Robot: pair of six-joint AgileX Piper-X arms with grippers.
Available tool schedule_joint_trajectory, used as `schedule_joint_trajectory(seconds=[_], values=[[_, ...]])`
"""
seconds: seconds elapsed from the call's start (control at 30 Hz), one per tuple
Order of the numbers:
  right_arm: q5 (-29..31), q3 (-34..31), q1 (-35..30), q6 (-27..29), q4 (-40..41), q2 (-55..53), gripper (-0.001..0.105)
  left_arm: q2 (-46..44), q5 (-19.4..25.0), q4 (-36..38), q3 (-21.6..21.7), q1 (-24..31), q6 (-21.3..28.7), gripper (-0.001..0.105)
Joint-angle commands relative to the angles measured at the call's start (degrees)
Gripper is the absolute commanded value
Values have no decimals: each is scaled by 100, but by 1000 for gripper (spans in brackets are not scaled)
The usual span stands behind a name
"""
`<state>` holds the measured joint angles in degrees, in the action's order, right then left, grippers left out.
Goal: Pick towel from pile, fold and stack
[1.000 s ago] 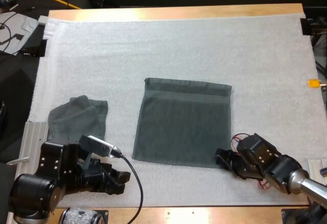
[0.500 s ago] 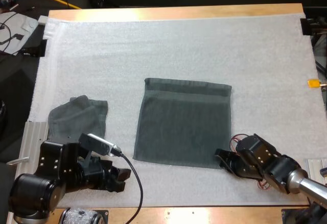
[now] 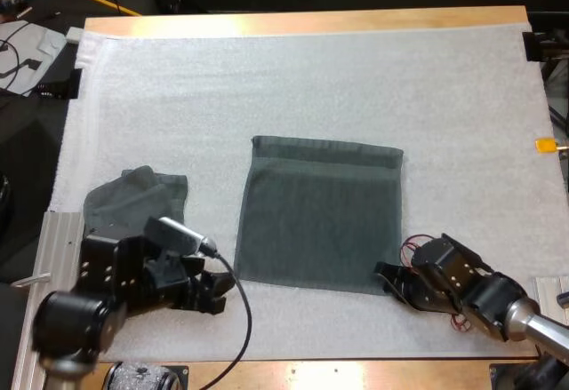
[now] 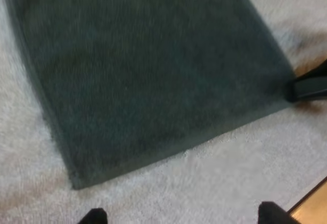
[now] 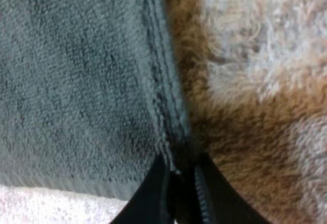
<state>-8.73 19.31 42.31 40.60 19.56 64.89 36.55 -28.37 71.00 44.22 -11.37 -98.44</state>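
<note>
The right gripper (image 3: 384, 276) is kept pinched on the 5 o'clock corner of the spread towel (image 3: 320, 217). The left gripper (image 3: 222, 288), fingers held wide, has been advanced toward its 7 o'clock corner. A crumpled towel (image 3: 133, 199) is seen at 8 o'clock on the mat (image 3: 311, 79).

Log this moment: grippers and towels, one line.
left gripper: open, short of near-left corner of flat dark grey-green towel | right gripper: shut on its near-right corner | crumpled dark grey-green towel: left on white mat
</note>
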Motion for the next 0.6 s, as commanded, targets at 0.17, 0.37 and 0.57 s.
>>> schedule_joint_trajectory(seconds=[0.17, 0.37, 0.57], values=[[85, -7, 113, 58, 238, -138, 0, 1371, -85, -1128, -757, -12, -101, 57], [105, 2, 127, 44, 182, -126, 0, 2315, -107, -1491, -793, -16, -74, 57], [131, 8, 157, 39, 139, -123, 0, 3159, -85, -1793, -797, -10, -83, 58]])
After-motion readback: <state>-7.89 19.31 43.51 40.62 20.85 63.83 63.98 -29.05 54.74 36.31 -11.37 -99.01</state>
